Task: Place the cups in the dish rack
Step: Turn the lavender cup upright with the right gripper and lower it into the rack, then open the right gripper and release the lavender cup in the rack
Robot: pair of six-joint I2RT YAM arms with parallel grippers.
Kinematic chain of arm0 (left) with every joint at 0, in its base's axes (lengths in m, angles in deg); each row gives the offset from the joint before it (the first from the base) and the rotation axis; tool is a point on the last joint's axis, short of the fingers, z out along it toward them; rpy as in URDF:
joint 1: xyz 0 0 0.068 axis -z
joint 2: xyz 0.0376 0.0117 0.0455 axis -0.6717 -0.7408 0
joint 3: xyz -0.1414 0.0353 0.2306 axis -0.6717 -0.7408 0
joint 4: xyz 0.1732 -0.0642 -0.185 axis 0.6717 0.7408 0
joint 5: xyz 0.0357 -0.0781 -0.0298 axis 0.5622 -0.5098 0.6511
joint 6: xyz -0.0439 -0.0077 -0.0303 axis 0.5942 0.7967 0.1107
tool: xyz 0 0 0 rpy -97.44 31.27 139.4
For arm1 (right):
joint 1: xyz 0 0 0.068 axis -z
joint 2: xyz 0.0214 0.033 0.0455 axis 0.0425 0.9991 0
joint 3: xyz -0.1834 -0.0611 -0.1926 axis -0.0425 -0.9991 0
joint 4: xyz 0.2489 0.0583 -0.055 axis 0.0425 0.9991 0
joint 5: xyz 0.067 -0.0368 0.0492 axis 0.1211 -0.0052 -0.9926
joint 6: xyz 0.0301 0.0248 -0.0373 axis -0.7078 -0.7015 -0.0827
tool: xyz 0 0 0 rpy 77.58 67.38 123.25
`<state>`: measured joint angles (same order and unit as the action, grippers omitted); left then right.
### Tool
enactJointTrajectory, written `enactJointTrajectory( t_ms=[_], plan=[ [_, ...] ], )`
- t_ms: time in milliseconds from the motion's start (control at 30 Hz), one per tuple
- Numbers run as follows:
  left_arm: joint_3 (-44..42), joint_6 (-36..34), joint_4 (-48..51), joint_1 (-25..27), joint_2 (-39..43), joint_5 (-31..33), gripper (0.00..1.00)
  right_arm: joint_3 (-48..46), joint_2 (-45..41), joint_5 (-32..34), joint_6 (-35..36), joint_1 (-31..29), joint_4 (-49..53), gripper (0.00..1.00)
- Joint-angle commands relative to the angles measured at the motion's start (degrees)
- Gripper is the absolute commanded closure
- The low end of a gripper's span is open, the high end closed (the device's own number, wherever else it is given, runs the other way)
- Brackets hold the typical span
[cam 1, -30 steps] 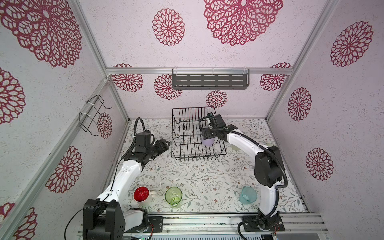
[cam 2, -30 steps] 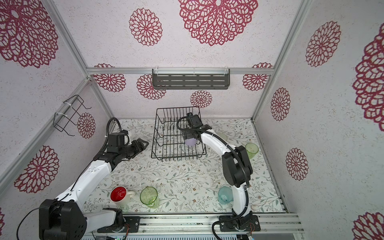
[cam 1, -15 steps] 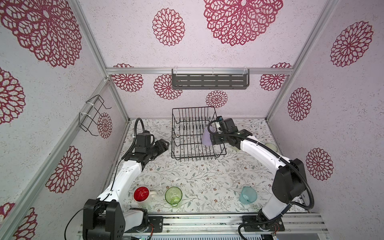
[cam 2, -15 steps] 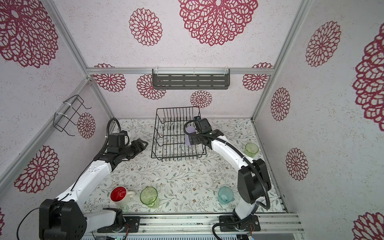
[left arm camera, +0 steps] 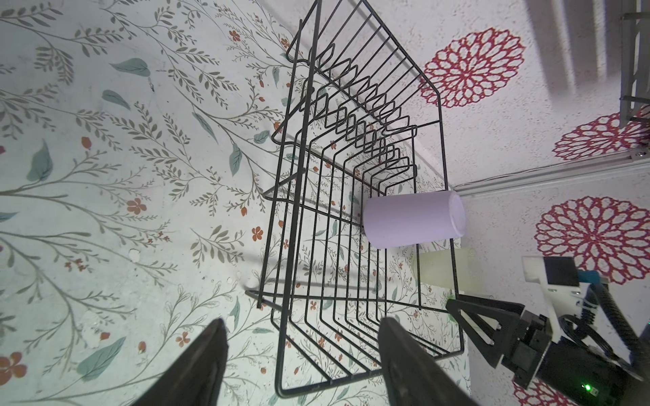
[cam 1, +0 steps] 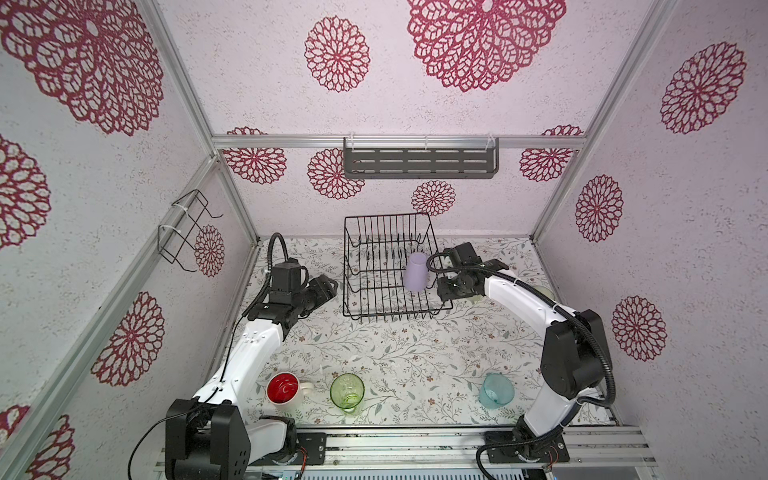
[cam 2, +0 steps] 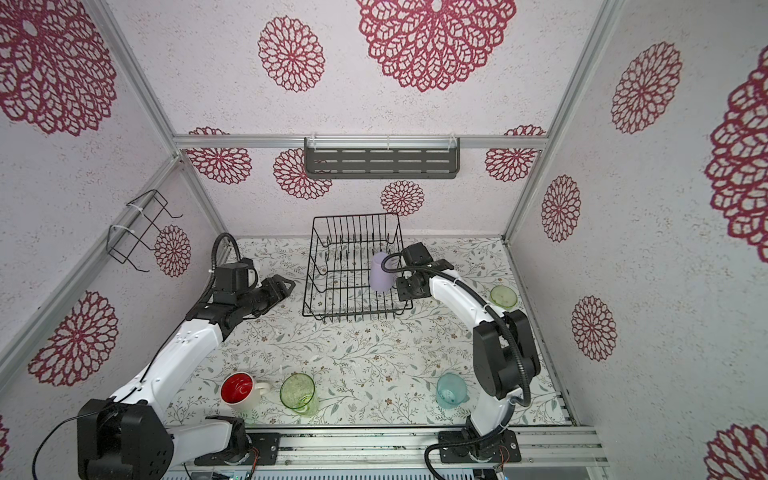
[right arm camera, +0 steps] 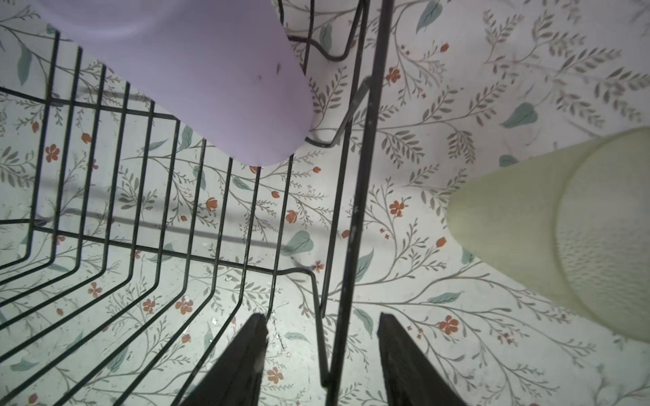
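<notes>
Lilac plastic, mouth down: the lilac tumbler [cam 1: 417, 272] stands inside the dish rack [cam 1: 395, 318], just beside the right pincer [cam 1: 441, 291] and apart from it. That pincer's jaws stand partly apart and clamp nothing. In the right wrist view the rack's rim wire crosses the gap between them, and I cannot tell whether it touches. The pale green tumbler [cam 2: 503, 296] stands on the table [cam 1: 415, 353] behind the right pincer, on the side away from the rack. The left pincer [cam 1: 329, 286] hangs just outside the rack's opposite wall, jaws wide and empty, with the rack between it and the lilac tumbler. Well back from both pincers, near the arm bases, stand the red-lined mug [cam 1: 283, 387], the green patterned glass [cam 1: 347, 390] and the teal cup [cam 1: 496, 390].
</notes>
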<state>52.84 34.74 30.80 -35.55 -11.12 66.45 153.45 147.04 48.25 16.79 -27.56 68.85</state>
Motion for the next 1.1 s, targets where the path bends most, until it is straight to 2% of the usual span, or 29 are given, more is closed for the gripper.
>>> enactJointTrajectory(
  t_ms=[0,133,300,567,800,967,1067],
  plan=[
    [1.5,-0.6,1.5,0.1,1.5,1.7,0.29,1.7,0.0,0.3,1.7,-0.2,3.8,0.56],
    [-0.9,0.8,-2.0,0.2,2.6,2.2,0.29,0.2,-1.0,1.1,3.8,-0.5,5.0,0.60],
    [0.2,0.9,-1.7,0.2,1.7,2.4,0.29,-2.5,-2.7,1.7,4.7,-1.2,6.9,0.79],
    [0.9,-3.1,1.9,0.2,0.6,2.6,0.29,-7.7,-8.7,3.5,5.3,-1.4,8.3,0.85],
    [1.8,-3.8,4.1,0.1,1.5,2.6,0.28,-11.7,-14.1,4.9,6.1,-1.4,9.9,0.85],
    [4.0,-6.0,8.2,0.1,1.1,2.9,0.28,-13.6,-16.2,5.1,4.6,-1.4,8.9,0.77],
    [4.4,-7.4,9.1,0.1,0.9,0.9,0.28,-14.0,-18.0,5.7,4.0,-1.5,7.8,0.66]
  ],
)
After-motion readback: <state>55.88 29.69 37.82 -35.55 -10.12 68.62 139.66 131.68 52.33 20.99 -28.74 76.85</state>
